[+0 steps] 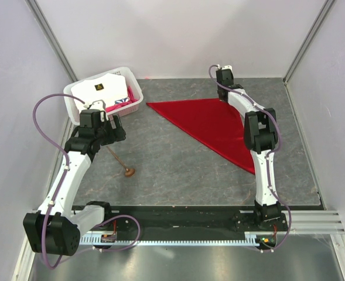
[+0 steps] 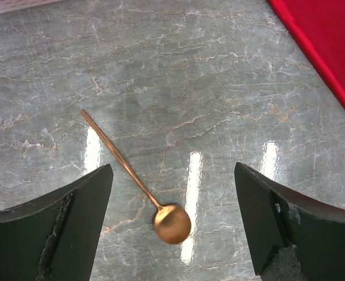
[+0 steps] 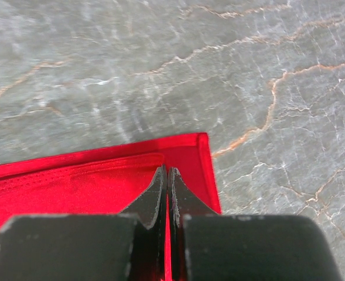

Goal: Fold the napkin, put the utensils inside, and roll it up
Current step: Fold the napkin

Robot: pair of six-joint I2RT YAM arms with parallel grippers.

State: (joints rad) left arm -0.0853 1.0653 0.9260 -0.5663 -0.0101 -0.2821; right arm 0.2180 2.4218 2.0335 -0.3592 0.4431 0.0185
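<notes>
Left pincer (image 2: pixel 172 170) hangs over the table with its two black fingers (image 2: pixel 72 222) spread wide, and it holds nothing. Between those fingers, down on the grey stone-look table top (image 1: pixel 178 164), lies the small brown spoon with a thin straight handle and a little round bowl (image 2: pixel 128 170). The fingers do not touch the spoon. The left wrist view shows the whole spoon, shiny and slanted, with its bowl at the near end. The top view shows less of it, because the far end of the handle slips under the left pincer there. The right pincer (image 3: pixel 166 175) is squeezed tight on a corner of the big bright red soft cloth napkin (image 1: pixel 213 126). The right wrist view shows this best: a thin red strip sits pinched between the two closed fingers, and the hemmed corner pokes out just past the tips. From the top view you cannot tell how that pincer stands, since the arm covers it. The top view does show that the napkin lies flat as a triangle just right of the middle of the table, with one long point reaching left. The spoon lies apart from the napkin, on the left side. The top view shows the white plastic basket (image 1: pixel 72 96) in the far left corner, with white and pink cloth (image 1: pixel 120 99) inside.
</notes>
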